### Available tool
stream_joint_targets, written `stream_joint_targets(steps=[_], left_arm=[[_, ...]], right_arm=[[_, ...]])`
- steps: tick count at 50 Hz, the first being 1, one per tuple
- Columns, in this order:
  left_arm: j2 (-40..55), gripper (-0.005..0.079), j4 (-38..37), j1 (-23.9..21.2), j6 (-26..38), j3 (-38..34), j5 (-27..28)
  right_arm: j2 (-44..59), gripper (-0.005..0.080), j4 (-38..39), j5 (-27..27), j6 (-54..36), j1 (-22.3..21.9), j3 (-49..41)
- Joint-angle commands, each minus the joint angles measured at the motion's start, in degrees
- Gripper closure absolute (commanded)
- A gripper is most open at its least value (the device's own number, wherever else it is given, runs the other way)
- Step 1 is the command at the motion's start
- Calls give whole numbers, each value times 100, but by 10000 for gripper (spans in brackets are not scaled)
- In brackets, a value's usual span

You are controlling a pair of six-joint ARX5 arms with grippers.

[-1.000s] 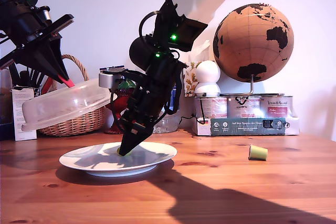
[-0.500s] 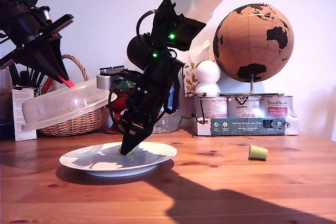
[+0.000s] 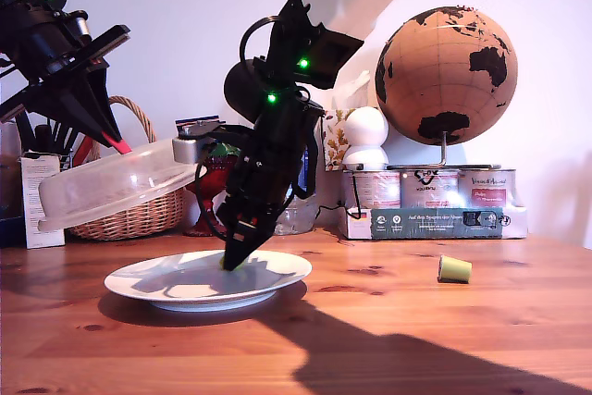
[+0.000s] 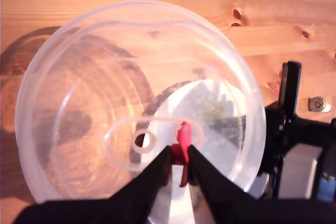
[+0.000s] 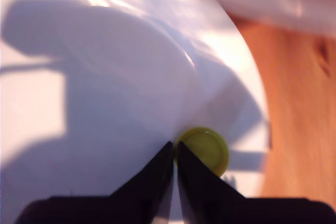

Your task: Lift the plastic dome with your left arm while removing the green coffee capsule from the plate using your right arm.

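The green coffee capsule sits pinched at the tips of my second gripper, whose jaws are closed narrow against its rim; in the exterior view it shows only as a sliver of green at the gripper tip, low centre-left of the frame, just over the plate, and I cannot tell whether it touches the plate. The plate rests on the wooden table. The plastic dome hangs tilted at the exterior view's left, clear above the plate's near edge, held by its red-pink tab, which my first gripper clamps between narrow fingers. A second green capsule lies on its side on the table at the exterior view's right, well apart. Behind stand a wicker basket and a cork globe.
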Motion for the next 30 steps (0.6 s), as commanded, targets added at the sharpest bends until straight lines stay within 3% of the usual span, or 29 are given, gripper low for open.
stream_joint_targets(steps=[1,12,30], left_arm=[[-118,764,9,-9,48,96,46],[-118,764,9,-9,50,96,44],[-118,764,28,-9,50,96,44]], right_arm=[[-50,765,-101,249,13,-195,-48],[-90,765,-195,914,4,-437,-42],[-297,765,-210,929,31,-581,352]])
